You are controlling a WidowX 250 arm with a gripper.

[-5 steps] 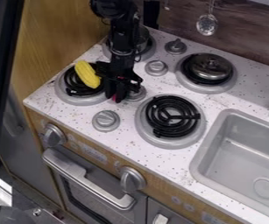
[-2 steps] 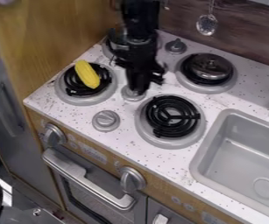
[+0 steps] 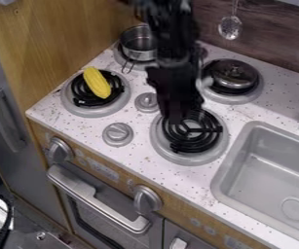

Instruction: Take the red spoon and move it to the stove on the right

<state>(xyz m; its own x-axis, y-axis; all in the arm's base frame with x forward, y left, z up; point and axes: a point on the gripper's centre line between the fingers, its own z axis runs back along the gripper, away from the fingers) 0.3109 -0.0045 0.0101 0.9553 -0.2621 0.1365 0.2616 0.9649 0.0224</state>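
The black gripper [image 3: 177, 113] hangs from the top of the view, its lower end over the back part of the front right burner [image 3: 189, 155]. It covers the upper left of that burner's black coil [image 3: 194, 133]. Whether the gripper holds anything cannot be made out, and no red can be picked out on its dark shape.
Yellow corn [image 3: 98, 83] lies on the front left burner. A metal pot [image 3: 137, 44] stands on the back left burner, a lidded pan [image 3: 235, 74] on the back right one. Knobs [image 3: 118, 134] rise from the stovetop. Right of it is a grey sink [image 3: 275, 168].
From beside the corn, the gripper has moved right to the front right burner, uncovering the pot. A small bit of red showed at its lower end one second ago. The corn stayed still.
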